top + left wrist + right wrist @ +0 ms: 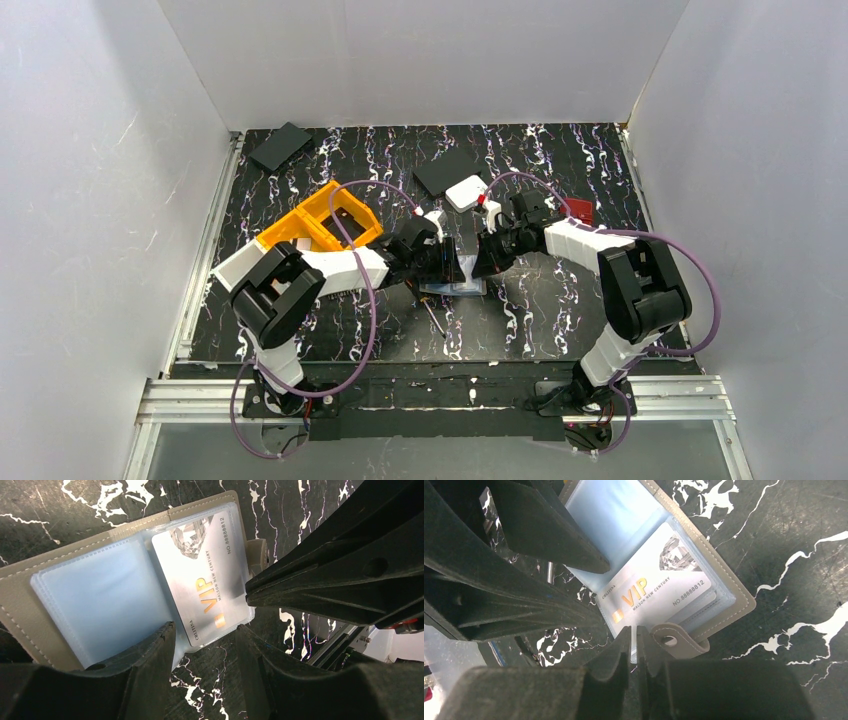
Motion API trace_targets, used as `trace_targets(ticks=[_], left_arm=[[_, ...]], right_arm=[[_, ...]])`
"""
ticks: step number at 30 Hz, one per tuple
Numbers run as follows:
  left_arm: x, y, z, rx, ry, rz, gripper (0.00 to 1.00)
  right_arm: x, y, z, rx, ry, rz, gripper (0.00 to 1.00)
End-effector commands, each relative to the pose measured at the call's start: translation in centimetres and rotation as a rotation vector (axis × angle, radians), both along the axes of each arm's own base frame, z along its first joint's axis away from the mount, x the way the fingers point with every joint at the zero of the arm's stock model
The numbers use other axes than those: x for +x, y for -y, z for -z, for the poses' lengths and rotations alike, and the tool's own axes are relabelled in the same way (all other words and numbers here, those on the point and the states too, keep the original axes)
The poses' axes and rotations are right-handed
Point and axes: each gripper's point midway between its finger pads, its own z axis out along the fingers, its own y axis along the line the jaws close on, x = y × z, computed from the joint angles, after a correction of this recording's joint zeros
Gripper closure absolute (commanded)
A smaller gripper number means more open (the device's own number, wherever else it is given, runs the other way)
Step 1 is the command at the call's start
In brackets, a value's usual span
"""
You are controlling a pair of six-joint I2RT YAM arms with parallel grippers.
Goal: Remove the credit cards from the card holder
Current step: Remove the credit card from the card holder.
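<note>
"Card holder [100,595] first: where is it found?"

"It is laid open, sleeves up, on the marbled surface [75,500]. The white box [466,193] is seen beyond the card holder and the screwdriver [433,316] just at its near side. One hand is set at each end of it."

"How are the hands held?"

"The left hand [205,635] is held open, spread over the near edge of the card holder. One tip seems to be rested on the pale blue sleeve page, and nothing is clamped. The right hand [634,632] is opening from a slit at the snap tab [674,641] side of the card holder, by the outer edge of the VIP card [205,585]. Whether the card alone will be nipped, or its clear sleeve with it, cannot be told."

"What could be spoiled from here?"

"If the sleeve is caught too, the whole card holder would likely be dragged along instead of the card being drawn out, since it is only pressed, not gripped, by the left hand. Once made, a pinch on a glossy card could also be lost mid-pull. The snap tab, just beside the right hand, might be snagged. The two hands are also crowded closely enough over the card holder that a knock between them could be expected."
</note>
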Motion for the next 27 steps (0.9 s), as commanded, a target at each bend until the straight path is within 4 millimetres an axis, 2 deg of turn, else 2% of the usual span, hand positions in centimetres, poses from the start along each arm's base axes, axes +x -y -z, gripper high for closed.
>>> trace_targets(ticks=[1,4,10,14,20,27], left_arm=[[0.8,0.9,-1.1,-0.033,0.015,0.010,0.53],[1.0,0.9,-0.9,-0.029,0.012,-0.001,0.53],[1.1,0.3,0.4,-0.008,-0.018,-0.036,0.52],[1.1,0.4,0.6,-0.008,-0.024,-0.037,0.52],[1.6,0.6,0.5,-0.036,-0.048,-0.056,0.55],[2.2,0.5,0.5,-0.079,-0.093,-0.110,0.56]], right_arm=[[1.6,0.0,-0.5,-0.023,0.039,0.041,0.83],[2.0,0.6,0.4,-0.070,0.034,0.072,0.82],[2.1,0.9,0.7,-0.080,0.025,0.089,0.78],[2.0,0.9,1.2,-0.080,0.000,0.091,0.76],[2.3,1.8,2.2,-0.123,-0.017,0.121,0.77],[2.9,3.0,3.2,-0.181,-0.018,0.164,0.83]])
